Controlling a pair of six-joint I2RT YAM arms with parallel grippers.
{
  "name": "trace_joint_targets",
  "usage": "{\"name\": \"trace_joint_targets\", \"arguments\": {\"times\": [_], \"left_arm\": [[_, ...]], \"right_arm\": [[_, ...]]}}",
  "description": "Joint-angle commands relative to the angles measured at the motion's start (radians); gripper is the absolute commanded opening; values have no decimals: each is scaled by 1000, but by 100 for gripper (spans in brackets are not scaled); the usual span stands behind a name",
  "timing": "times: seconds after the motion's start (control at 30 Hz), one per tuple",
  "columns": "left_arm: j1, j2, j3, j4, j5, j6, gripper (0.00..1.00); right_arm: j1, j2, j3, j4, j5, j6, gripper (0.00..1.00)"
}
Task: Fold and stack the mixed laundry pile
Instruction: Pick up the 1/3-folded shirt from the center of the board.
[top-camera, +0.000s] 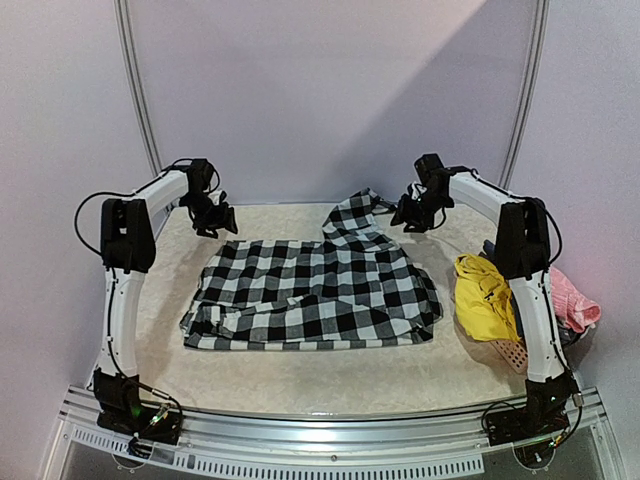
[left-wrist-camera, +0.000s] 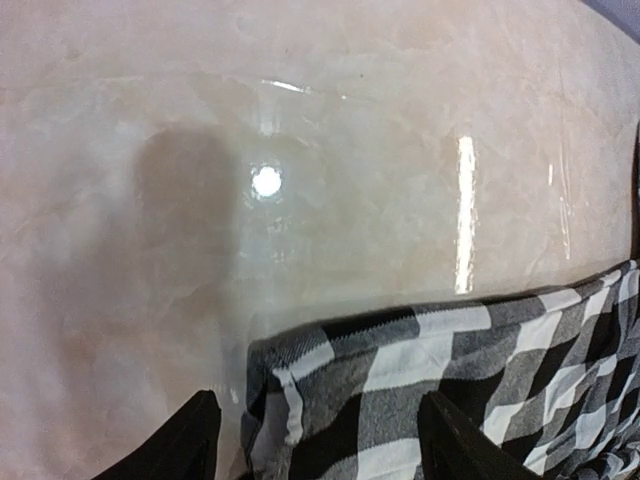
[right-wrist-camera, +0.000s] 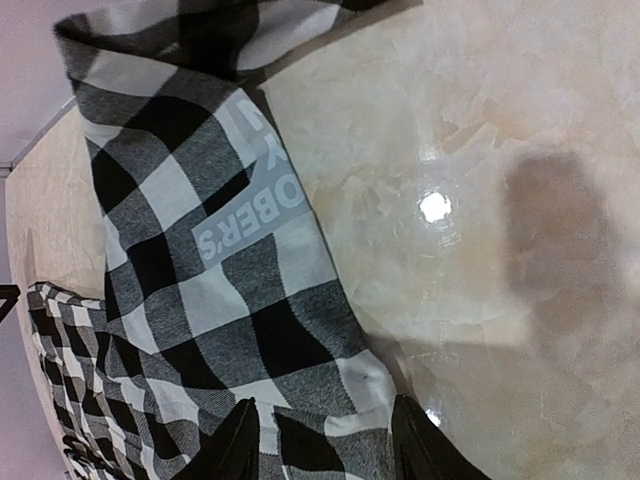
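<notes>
The black-and-white checked shirt (top-camera: 320, 290) lies spread flat across the middle of the table, with one part reaching back toward the far wall. My left gripper (top-camera: 215, 222) is open above the shirt's far left corner (left-wrist-camera: 480, 370), which lies between its fingers (left-wrist-camera: 180, 445). My right gripper (top-camera: 415, 215) is open over the shirt's far right part (right-wrist-camera: 230, 300), near a grey printed label (right-wrist-camera: 245, 190). The yellow garment (top-camera: 482, 295) and the pink one (top-camera: 575, 300) are heaped at the right edge. A bit of blue-grey cloth (top-camera: 490, 247) shows beside the right arm.
A salmon perforated basket (top-camera: 510, 352) sits under the yellow and pink garments at the right, partly hidden by the right arm (top-camera: 535, 300). The glossy marble tabletop (top-camera: 300, 375) shows bare in front of the shirt. A wall stands just behind the table.
</notes>
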Motion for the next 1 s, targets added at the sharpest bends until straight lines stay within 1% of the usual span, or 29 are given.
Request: {"name": "trace_joint_targets", "arguments": {"times": [0.0,0.17,0.33,0.57,0.7,0.77,0.93,0.97], "left_arm": [[18,86,72,-23,96,-20,66],[26,145,105,-10,165,-33,61],[27,172,106,8,207,-35,55],[26,166,74,2,205,-25,44],[27,162,61,10,209,-19,32],[27,164,61,13,209,-20,21],[27,162,71,29,219,-30,2],[27,157,72,34,220,-32,0]], "right_arm": [[-17,85,56,35,-101,16,47],[-22,143,66,38,-137,13,47],[-22,174,66,19,-165,-20,45],[-22,190,68,34,-227,-55,38],[-22,201,68,39,-239,-57,27],[-22,205,74,44,-242,-58,21],[-21,203,94,55,-240,-57,5],[-21,201,98,58,-238,-56,3]]}}
